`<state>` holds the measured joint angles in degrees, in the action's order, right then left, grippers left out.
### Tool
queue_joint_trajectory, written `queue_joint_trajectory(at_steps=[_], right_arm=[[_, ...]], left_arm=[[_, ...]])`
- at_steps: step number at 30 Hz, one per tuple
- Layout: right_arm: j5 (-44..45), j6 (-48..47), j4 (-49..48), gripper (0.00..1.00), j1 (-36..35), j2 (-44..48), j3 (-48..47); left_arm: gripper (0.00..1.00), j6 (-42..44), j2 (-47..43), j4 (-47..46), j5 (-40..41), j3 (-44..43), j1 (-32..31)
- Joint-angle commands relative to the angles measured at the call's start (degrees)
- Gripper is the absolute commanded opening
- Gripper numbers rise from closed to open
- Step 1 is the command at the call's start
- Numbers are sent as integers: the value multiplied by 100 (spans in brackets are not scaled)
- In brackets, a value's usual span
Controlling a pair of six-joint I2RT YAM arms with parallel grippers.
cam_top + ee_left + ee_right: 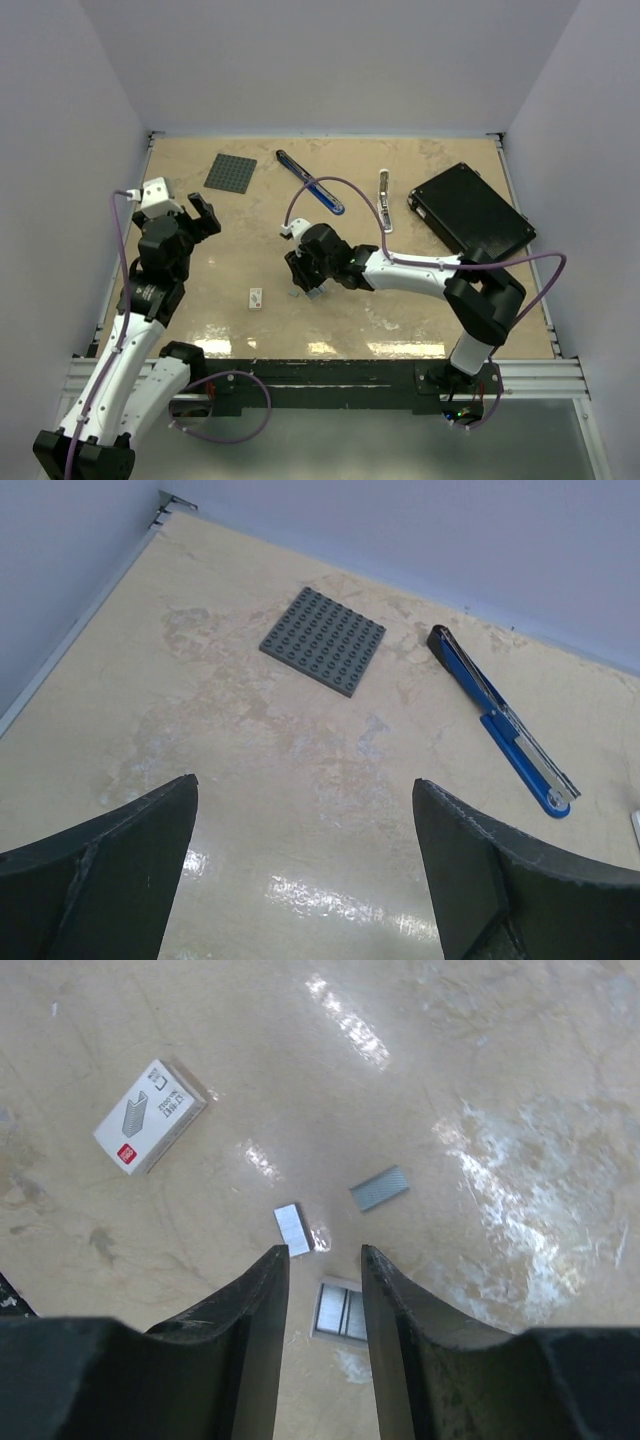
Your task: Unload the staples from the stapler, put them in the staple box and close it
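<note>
Right arm (410, 268) stretched low, jaws slightly parted over staples (380, 1188) (three strips), left jaws spread wide.

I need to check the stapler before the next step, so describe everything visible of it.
The stapler is slim and long, blue, apparently plastic, with a black end toward the back wall and a shiny silver metal channel exposed along its nearer half, ending in a rounded blue tip. It seems opened out flat, lying diagonally on the tan table, right of a grey studded plate and apart from it. Nothing but the table touches it.
</note>
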<state>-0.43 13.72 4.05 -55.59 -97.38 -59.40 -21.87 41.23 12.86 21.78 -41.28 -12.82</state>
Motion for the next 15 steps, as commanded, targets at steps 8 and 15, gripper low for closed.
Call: queue_joint_trajectory(at_steps=[8, 15], right_arm=[[-995, -1098, 15, 48, -83, -658, -678], [-784, -1301, 350, 47, -153, -1001, -1021]], left_arm=[[93, -54, -133, -47, 406, 6, -10], [93, -63, -203, -82, 406, 49, -19]])
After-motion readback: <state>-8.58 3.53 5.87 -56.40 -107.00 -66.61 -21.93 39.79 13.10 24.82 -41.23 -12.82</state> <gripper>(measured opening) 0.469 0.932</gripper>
